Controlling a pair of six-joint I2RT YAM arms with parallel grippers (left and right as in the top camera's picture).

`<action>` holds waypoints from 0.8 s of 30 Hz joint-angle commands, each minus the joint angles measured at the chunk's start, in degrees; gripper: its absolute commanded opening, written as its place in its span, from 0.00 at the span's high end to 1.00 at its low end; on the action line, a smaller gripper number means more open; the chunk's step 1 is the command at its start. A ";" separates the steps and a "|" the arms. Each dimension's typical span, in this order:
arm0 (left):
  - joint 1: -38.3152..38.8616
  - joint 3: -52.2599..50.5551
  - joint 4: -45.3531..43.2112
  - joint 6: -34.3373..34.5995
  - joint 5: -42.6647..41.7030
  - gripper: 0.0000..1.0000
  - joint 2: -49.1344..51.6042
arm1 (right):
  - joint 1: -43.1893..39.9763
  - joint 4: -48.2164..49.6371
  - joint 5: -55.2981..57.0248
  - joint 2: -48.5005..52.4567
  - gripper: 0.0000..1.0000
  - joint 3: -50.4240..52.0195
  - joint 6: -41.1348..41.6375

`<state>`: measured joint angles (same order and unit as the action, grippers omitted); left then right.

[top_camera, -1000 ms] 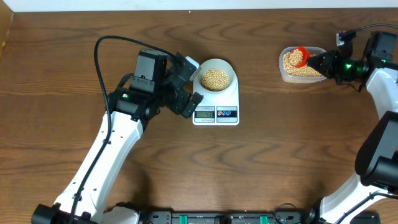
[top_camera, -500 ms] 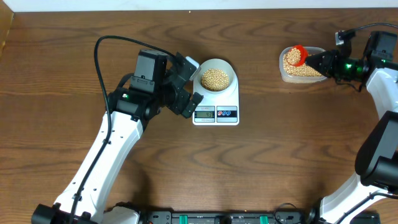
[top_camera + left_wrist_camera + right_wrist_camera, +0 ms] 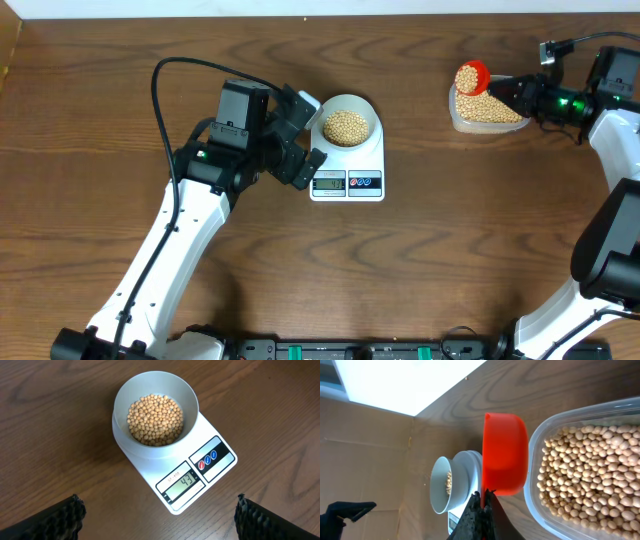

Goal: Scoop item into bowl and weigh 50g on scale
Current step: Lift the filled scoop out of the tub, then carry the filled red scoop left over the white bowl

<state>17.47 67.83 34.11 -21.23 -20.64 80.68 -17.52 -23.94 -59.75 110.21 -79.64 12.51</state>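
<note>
The white scale (image 3: 347,170) holds the pale bowl (image 3: 347,123), part full of tan beans (image 3: 154,419). Its display (image 3: 180,484) reads 43. My left gripper (image 3: 300,135) is open and empty just left of the scale, fingertips (image 3: 65,515) wide apart. My right gripper (image 3: 512,93) is shut on the handle of a red scoop (image 3: 470,77) full of beans, lifted over the left end of the clear container (image 3: 487,104) of beans. In the right wrist view the scoop (image 3: 505,452) shows its underside, with the bowl (image 3: 445,485) beyond.
The brown wooden table (image 3: 450,240) lies between the scale and the container. A white wall edge (image 3: 300,8) runs along the back. The left arm's black cable (image 3: 165,75) loops over the table at the left.
My right gripper has raised the scoop of beans out of the container and shifted it slightly left and back. The left arm, bowl and scale have not moved.
</note>
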 commanded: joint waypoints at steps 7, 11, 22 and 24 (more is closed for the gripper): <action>-0.02 -0.11 0.11 -0.13 0.37 0.02 0.44 | 4.07 3.32 -2.34 0.55 0.99 0.44 4.26; -0.02 -0.13 0.09 -0.13 0.37 0.02 0.44 | 6.86 6.64 -2.36 0.55 0.99 0.44 6.56; -0.02 -0.13 0.11 -0.11 0.37 0.02 0.44 | 14.25 11.98 -2.38 0.55 0.99 0.42 9.81; -0.02 -0.13 0.09 -0.13 0.37 0.02 0.44 | 14.95 11.93 -2.40 0.55 0.99 0.42 9.81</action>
<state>17.47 67.83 34.11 -21.23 -20.64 80.68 -3.29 -12.16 -60.69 110.21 -79.61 21.50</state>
